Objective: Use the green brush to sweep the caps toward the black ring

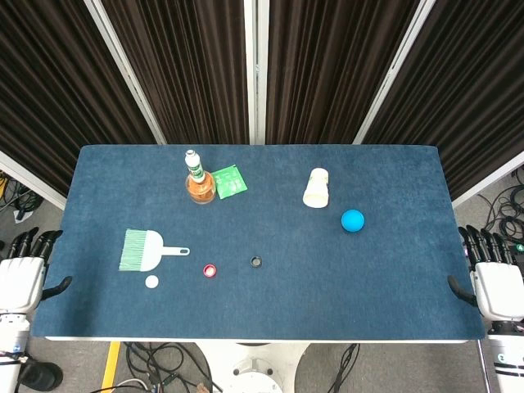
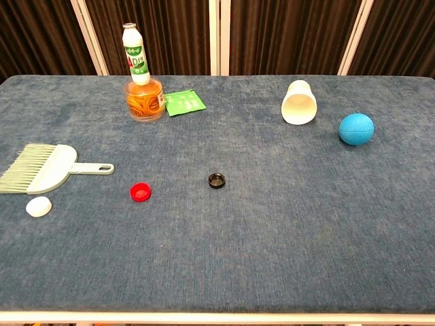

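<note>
The green brush (image 1: 144,250) (image 2: 42,168) lies flat on the blue table at the left, bristles to the left and handle to the right. A white cap (image 1: 152,282) (image 2: 39,206) sits just in front of it. A red cap (image 1: 210,269) (image 2: 140,192) lies to its right. The small black ring (image 1: 256,262) (image 2: 217,180) is near the table's middle. My left hand (image 1: 23,274) hangs off the table's left edge, fingers apart, holding nothing. My right hand (image 1: 494,278) hangs off the right edge, likewise empty. Neither hand shows in the chest view.
At the back left a white bottle (image 1: 194,166) (image 2: 137,54) stands on a clear jar of orange bands (image 2: 144,102), beside a green packet (image 1: 230,181) (image 2: 184,102). A white paper cup (image 1: 317,187) (image 2: 299,102) lies on its side, with a blue ball (image 1: 353,220) (image 2: 356,129) nearby.
</note>
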You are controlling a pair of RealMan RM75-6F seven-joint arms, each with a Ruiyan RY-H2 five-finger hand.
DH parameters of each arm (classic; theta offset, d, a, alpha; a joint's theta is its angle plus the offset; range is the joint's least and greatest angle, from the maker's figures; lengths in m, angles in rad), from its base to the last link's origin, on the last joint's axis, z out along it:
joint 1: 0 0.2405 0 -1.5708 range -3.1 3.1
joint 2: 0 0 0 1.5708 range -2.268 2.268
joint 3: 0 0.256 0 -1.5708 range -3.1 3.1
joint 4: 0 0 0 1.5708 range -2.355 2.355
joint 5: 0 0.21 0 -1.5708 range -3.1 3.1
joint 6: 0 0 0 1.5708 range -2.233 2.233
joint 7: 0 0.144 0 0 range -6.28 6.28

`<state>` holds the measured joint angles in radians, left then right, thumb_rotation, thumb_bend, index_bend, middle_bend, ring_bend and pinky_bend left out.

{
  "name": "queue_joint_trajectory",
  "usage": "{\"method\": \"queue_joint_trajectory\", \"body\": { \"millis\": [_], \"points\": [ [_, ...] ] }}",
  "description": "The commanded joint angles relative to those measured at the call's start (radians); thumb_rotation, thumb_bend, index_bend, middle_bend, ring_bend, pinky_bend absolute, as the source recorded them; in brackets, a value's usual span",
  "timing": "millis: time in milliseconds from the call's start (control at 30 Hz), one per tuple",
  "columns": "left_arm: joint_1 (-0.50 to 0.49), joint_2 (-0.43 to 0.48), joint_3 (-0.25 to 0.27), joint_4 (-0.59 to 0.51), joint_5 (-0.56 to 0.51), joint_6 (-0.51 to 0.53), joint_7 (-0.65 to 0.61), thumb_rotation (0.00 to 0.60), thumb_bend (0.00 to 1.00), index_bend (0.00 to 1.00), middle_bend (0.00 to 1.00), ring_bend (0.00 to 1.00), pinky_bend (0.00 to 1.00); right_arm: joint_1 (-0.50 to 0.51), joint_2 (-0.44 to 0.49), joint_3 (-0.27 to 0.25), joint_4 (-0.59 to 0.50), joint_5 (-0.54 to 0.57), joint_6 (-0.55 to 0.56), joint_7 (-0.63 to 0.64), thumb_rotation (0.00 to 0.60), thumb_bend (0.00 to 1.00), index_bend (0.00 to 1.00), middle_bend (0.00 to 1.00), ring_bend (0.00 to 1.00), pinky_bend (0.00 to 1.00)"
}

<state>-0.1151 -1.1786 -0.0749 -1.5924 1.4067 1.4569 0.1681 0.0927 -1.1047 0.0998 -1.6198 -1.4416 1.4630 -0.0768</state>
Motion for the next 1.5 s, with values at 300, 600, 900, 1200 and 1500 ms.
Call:
{"method": "queue_joint_trajectory", "body": {
  "millis": [300,600,900,1200,1500],
  "points": [
    [-0.019,-0.003,-0.016,0.000,0.004,-0.009,-0.016,0.600,0.17,0.14,0.15,0.06,0.10,-0.007,-0.001,-0.001,0.006,0.000,0.010,0.011,0.600,0.17,0.00,0.05,0.00,0.01],
    [-0.065,0.003,-0.029,0.002,0.013,-0.065,-0.061,0.600,0.16,0.16,0.15,0.06,0.10,-0.011,0.021,0.015,0.006,0.002,0.033,0.013,0.600,0.17,0.00,0.05,0.00,0.01],
    [-0.162,-0.028,-0.060,0.022,0.044,-0.152,-0.132,0.600,0.15,0.23,0.24,0.20,0.13,-0.006,0.056,0.036,-0.007,-0.002,0.052,0.011,0.600,0.18,0.00,0.05,0.00,0.01],
    [-0.316,-0.146,-0.106,0.099,-0.074,-0.381,-0.143,0.600,0.16,0.37,0.42,0.66,0.78,-0.006,0.077,0.044,-0.004,0.004,0.054,0.022,0.600,0.18,0.00,0.05,0.00,0.01],
    [-0.426,-0.294,-0.088,0.197,-0.149,-0.502,0.031,0.600,0.16,0.37,0.46,0.75,0.88,-0.007,0.087,0.045,-0.005,0.008,0.054,0.025,0.600,0.17,0.00,0.05,0.00,0.01]
  ]
}}
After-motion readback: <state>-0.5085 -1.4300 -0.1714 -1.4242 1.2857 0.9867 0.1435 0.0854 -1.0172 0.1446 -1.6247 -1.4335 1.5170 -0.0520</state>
